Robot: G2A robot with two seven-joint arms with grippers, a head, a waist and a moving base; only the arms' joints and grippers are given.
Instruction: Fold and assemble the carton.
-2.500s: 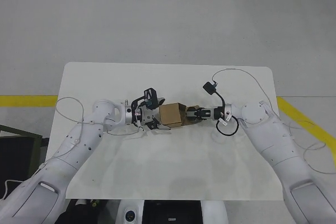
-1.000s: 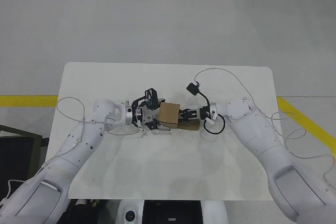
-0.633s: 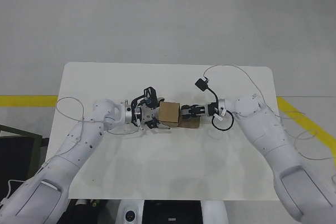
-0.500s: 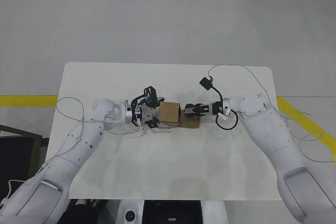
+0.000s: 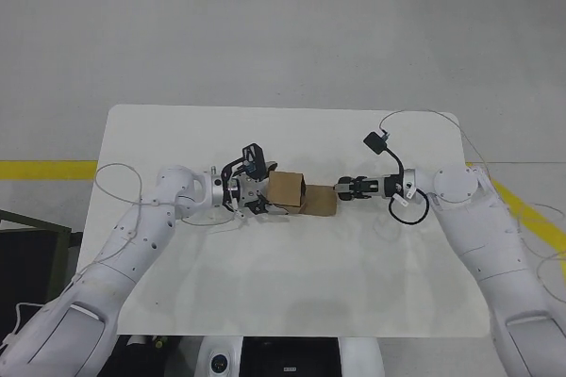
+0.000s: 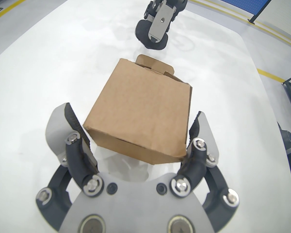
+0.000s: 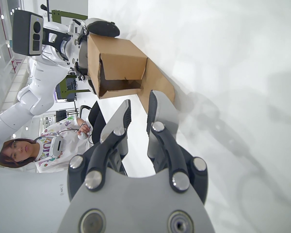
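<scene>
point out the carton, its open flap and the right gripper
carton (image 6: 138,112), left wrist view, top panel
open flap (image 7: 158,79), right wrist view, flap's middle
right gripper (image 7: 139,105), right wrist view, between the fingertips

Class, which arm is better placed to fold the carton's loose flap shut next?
Right. The right hand is empty and faces the open end, beside the flap; the left hand is occupied gripping the other end of the carton.
</scene>
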